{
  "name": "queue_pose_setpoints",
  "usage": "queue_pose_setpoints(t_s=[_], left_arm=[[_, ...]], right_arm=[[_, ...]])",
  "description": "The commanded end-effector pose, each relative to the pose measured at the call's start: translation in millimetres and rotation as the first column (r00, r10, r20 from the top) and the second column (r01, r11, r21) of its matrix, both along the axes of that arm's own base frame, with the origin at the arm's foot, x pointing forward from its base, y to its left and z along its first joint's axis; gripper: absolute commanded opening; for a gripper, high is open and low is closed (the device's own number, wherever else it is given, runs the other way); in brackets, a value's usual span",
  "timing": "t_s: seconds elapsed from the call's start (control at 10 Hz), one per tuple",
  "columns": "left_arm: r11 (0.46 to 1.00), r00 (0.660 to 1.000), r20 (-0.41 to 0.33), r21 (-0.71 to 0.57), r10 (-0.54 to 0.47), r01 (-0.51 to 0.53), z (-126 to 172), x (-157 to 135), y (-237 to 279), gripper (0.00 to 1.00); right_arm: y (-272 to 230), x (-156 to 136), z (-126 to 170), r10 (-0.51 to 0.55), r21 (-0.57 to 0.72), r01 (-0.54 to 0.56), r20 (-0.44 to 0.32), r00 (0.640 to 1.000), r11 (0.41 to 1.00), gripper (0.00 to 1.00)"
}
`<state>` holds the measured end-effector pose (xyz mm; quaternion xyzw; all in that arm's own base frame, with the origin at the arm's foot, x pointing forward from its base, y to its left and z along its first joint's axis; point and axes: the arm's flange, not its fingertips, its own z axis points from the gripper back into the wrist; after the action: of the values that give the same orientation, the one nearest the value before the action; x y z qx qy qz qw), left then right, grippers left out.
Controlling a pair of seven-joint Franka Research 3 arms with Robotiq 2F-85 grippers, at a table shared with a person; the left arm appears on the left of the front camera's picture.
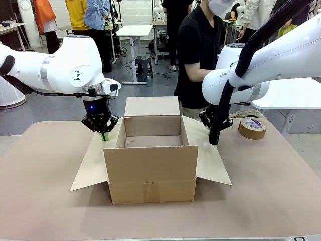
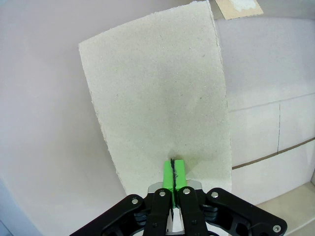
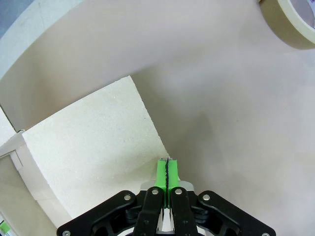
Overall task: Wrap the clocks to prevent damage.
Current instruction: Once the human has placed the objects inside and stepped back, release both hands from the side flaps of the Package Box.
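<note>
The tabletop (image 1: 281,191), covered in a brownish sheet, spans the lower frame of the front view; a person (image 1: 198,50) in black stands at its far edge, upper centre. The cardboard box (image 1: 150,173) sits mid-frame, open at the top, and the part of its floor that shows is bare; where the clocks are cannot be told. Its left flap (image 1: 93,165) and right flap (image 1: 208,160) splay outward and downward. A tape roll (image 1: 252,128) lies at right, well apart from the box.

The left claw (image 1: 104,134) is clenched on nothing, its green tip at the left flap close to the box wall. The right claw (image 1: 214,139), likewise clenched and empty, hangs just beside the right flap's upper edge; contact cannot be told for either.

The step looks like pinning the flaps open for packing. It would go best with both tips pressing near the fold lines, gently and evenly so the box neither slides nor twists, and with both arms clear of the opening.
</note>
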<state>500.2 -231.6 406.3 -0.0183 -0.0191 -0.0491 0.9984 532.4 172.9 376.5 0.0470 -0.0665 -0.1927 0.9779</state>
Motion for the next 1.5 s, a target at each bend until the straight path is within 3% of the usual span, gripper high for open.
queue_pose_setpoints(t_s=[0.0, 1.4], left_arm=[[1.000, 1.000, -0.008, 0.003, 0.009, -0.009, -1.2, -0.4, 0.4, 0.00], [1.000, 1.000, -0.008, 0.003, 0.009, -0.009, -1.2, -0.4, 0.4, 0.00]], right_arm=[[1.0, 1.1, 1.1, 0.002, 0.002, -0.002, 0.003, 1.000, 1.000, 0.01], [1.0, 1.1, 1.1, 0.002, 0.002, -0.002, 0.003, 1.000, 1.000, 0.01]])
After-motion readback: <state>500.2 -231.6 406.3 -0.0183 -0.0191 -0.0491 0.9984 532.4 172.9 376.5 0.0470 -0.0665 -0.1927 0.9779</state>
